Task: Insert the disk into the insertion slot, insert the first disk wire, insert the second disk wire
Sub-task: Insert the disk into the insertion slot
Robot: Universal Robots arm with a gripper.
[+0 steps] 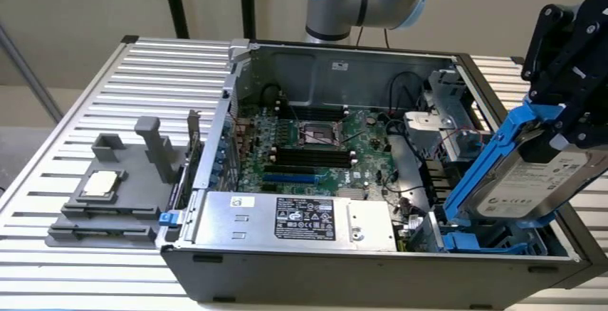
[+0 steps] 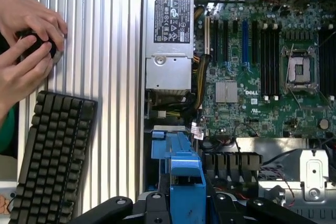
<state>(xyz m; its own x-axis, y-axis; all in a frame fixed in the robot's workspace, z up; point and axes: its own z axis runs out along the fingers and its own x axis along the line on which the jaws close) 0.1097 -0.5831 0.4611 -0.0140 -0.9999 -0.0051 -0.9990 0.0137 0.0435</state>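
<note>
Silver disk (image 1: 535,179), blue-framed, tilted; over grey-blue insertion slot (image 1: 486,244)

An open computer case (image 1: 380,272) is set on a ribbed metal desk (image 1: 142,83), its motherboard (image 1: 318,151) and silver power supply (image 1: 238,218) (black-labelled) exposed; a grey post fixture (image 1: 105,215) is placed beside it.

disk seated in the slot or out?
Out. The disk is gripped by the claw and tilted above the insertion slot, with most of its carrier clear of the case.
</note>
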